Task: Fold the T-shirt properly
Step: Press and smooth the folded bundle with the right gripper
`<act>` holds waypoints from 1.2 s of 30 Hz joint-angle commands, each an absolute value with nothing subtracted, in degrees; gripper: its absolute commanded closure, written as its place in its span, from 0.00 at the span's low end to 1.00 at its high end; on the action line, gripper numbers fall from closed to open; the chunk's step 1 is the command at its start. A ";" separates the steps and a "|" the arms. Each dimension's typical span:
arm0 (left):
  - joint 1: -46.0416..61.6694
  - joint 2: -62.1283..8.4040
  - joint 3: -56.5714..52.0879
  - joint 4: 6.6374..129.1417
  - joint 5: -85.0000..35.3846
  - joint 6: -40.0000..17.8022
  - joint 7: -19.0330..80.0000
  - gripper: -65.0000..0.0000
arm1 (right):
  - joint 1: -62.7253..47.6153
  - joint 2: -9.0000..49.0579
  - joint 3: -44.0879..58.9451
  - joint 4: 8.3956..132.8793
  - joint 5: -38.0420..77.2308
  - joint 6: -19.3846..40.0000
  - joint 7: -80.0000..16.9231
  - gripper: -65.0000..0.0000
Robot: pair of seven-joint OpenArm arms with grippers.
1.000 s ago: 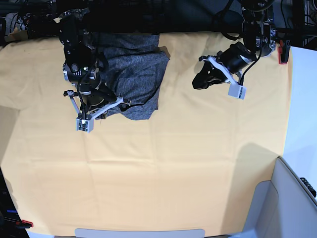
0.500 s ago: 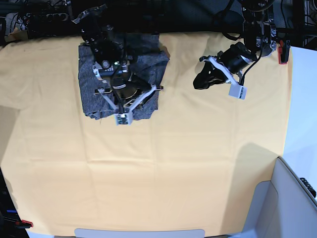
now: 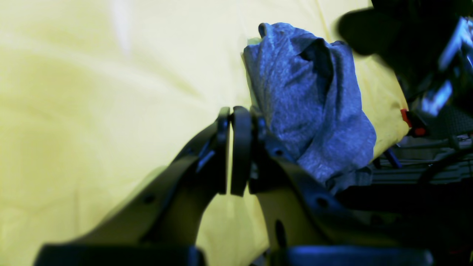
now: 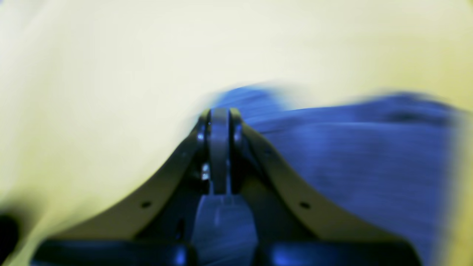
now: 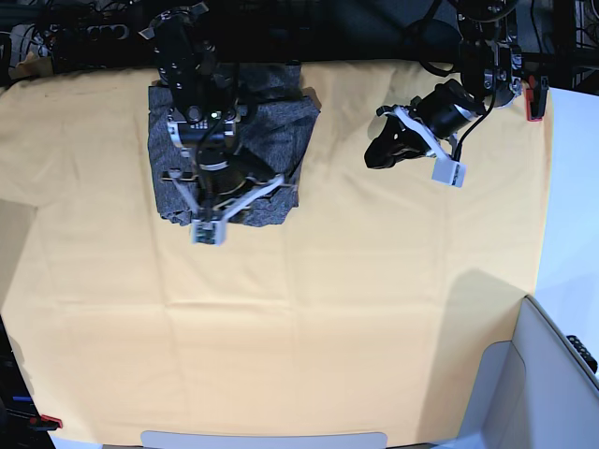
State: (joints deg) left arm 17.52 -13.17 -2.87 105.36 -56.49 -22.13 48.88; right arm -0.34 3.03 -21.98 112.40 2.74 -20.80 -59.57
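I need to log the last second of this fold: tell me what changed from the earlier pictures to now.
The right gripper swung from the T-shirt's left edge across over it, then eased back leftward. The shirt's left part, first hidden under the arm, now lies in view, spread flat. The right gripper stays shut, holding nothing visible. The left gripper, also shut, and the yellow cloth did not move.

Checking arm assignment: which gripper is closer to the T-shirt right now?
Right. The right gripper is over the T-shirt, at its near edge; the left gripper hangs off to the side above the yellow cloth.
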 commanded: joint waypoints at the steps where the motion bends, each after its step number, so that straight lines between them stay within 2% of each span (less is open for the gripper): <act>1: 17.45 -13.49 -3.21 106.33 -57.54 -22.73 47.69 0.99 | 0.48 3.03 -21.58 113.27 2.59 -20.18 -58.77 1.00; 9: 17.45 -13.49 -3.21 106.51 -57.63 -22.73 47.69 0.99 | 0.31 3.12 -20.88 105.98 -0.84 -20.18 -58.51 1.00; 14: 17.45 -13.49 -3.21 106.51 -57.63 -22.73 47.69 0.99 | -0.92 2.42 -21.23 102.99 -0.66 -20.09 -54.37 1.00; 19: 17.45 -13.49 -3.21 106.51 -57.63 -22.73 47.69 0.99 | -1.19 1.80 -25.54 103.25 -0.66 -16.13 -54.46 1.00; 28: 17.45 -13.49 -3.21 106.51 -57.63 -22.73 47.69 0.99 | 0.04 1.71 -37.67 103.25 -0.75 -15.69 -54.20 1.00; 36: 17.45 -13.49 -3.21 106.33 -57.63 -22.73 47.69 0.99 | 0.92 2.59 -38.90 109.32 -0.75 -15.60 -54.29 1.00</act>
State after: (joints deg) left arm 17.76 -13.04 -3.01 105.38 -56.49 -22.26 48.86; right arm 0.10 2.98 -38.98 108.01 -0.23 -15.75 -55.68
